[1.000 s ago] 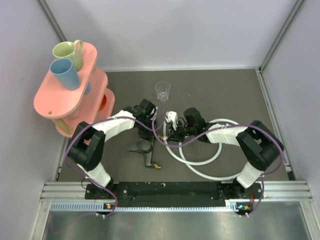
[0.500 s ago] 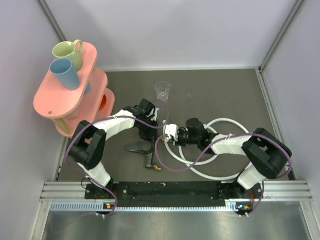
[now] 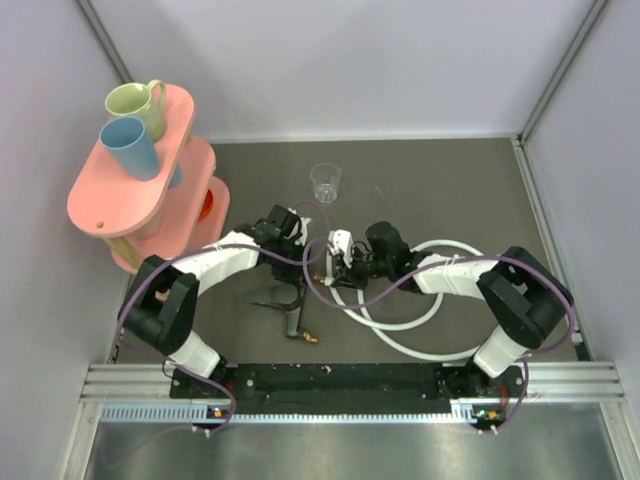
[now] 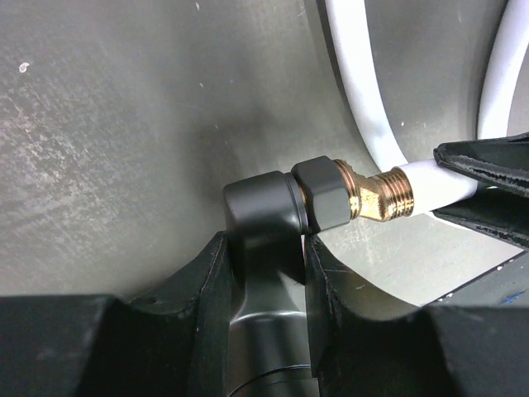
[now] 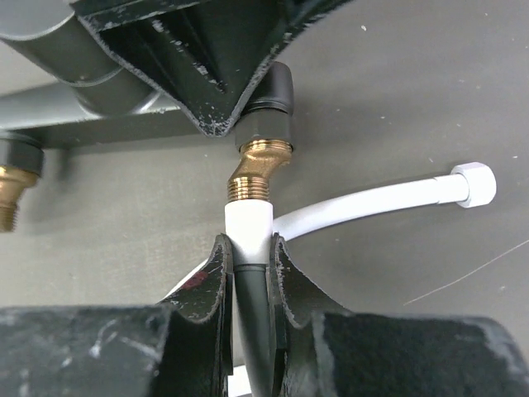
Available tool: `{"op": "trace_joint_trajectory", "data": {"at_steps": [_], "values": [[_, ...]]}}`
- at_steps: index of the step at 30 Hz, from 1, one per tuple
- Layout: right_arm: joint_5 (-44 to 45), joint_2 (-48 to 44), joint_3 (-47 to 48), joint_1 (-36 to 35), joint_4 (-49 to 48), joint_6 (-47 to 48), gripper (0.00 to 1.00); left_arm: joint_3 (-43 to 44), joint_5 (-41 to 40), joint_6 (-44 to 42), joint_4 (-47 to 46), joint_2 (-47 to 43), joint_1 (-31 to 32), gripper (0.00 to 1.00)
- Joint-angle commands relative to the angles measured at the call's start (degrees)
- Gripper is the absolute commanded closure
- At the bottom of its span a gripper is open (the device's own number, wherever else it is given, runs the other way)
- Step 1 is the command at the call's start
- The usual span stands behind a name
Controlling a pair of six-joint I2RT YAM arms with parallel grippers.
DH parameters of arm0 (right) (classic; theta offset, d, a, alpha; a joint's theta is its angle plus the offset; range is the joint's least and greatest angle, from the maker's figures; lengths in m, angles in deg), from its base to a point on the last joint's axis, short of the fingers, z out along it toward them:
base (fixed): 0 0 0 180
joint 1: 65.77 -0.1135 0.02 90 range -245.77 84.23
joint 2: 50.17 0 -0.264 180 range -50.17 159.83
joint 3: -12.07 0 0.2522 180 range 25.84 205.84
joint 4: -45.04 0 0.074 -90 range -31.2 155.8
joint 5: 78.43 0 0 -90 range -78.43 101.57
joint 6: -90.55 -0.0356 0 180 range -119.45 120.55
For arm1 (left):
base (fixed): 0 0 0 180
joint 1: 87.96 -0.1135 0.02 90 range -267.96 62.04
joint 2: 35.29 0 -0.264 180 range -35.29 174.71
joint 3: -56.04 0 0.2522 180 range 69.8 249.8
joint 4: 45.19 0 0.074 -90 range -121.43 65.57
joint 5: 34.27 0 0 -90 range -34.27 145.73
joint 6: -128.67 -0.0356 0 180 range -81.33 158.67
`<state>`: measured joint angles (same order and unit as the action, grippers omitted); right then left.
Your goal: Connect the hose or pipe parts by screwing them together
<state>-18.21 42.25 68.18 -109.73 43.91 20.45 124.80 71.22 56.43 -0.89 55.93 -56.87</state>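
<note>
The black T-shaped fitting (image 4: 263,217) stands between the jaws of my left gripper (image 4: 264,241), which is shut on its body. One brass tip (image 4: 376,194) of the fitting points at the white end connector (image 5: 250,223) of the hose, and the two touch end to end. My right gripper (image 5: 250,246) is shut on that connector. In the top view both grippers meet mid-table, left (image 3: 298,258) and right (image 3: 335,262). The white hose (image 3: 420,328) lies in loops to the right. Its other end connector (image 5: 473,184) lies free on the table.
A clear plastic cup (image 3: 325,182) stands behind the grippers. A pink rack (image 3: 140,190) with a green mug (image 3: 140,103) and a blue mug (image 3: 130,145) fills the far left. Purple cables (image 3: 330,290) hang around both arms. Another brass tip (image 3: 310,337) of the fitting points to the right.
My right gripper with the hose end has shifted slightly left toward the fitting. My left arm has swung a little to the left, and the fitting's lower end moved with it.
</note>
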Motion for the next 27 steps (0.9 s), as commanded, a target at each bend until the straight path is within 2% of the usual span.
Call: {"op": "trace_joint_trajectory", "data": {"at_steps": [1,6,13,18,20,27], "values": [[-10.02,1.09,4.41,0.90,-17.17,-11.80,1.00,-0.33,17.65,2.80,-15.95,-7.72,2.92,1.00],[-13.19,1.97,2.30,3.36,-26.13,-21.02,1.00,-2.79,19.48,5.18,-19.82,-11.06,2.92,1.00],[-18.02,4.34,2.21,5.55,-31.85,-29.38,1.00,-4.55,21.16,7.46,-23.68,-12.20,2.92,1.00],[-17.59,6.10,4.41,6.08,-28.07,-32.46,1.00,-5.78,19.85,8.95,-26.23,-14.14,2.83,1.00],[-18.21,6.37,3.18,6.35,-33.23,-36.31,1.00,-6.48,19.58,10.18,-28.16,-15.36,2.83,1.00],[-17.77,8.03,1.25,7.05,-41.51,-46.17,1.00,-9.82,18.35,12.48,-34.76,-19.06,2.83,1.00]]}}
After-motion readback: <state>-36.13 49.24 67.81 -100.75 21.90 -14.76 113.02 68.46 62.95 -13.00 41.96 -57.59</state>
